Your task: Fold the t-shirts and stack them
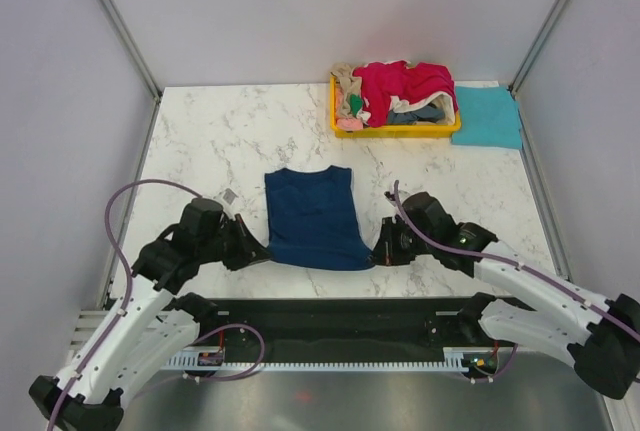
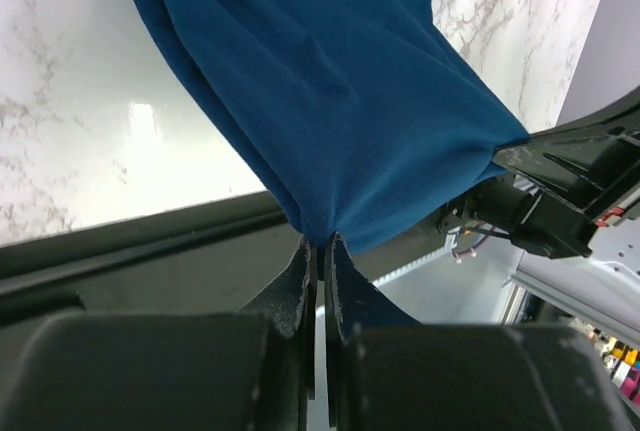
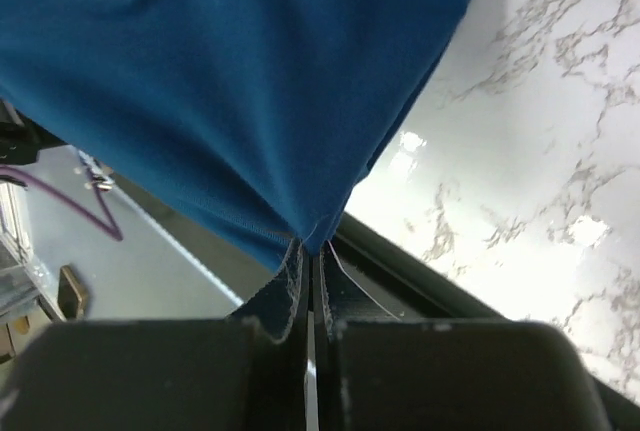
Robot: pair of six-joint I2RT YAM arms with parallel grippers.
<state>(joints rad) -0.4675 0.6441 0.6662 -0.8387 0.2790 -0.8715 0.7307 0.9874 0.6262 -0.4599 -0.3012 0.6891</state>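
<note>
The navy t-shirt (image 1: pixel 313 213) lies on the marble surface (image 1: pixel 200 141). The left gripper (image 2: pixel 320 246) is clamped tight on its near-left corner, and the right gripper (image 3: pixel 312 253) pinches the near-right one.

Left tool (image 1: pixel 260 251) low, pinched shut; right tool (image 1: pixel 378 256) same, both pointing inward.

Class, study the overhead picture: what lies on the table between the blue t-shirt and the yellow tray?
Nothing: only bare marble table separates the blue t-shirt from the yellow tray, as the top view shows.
</note>
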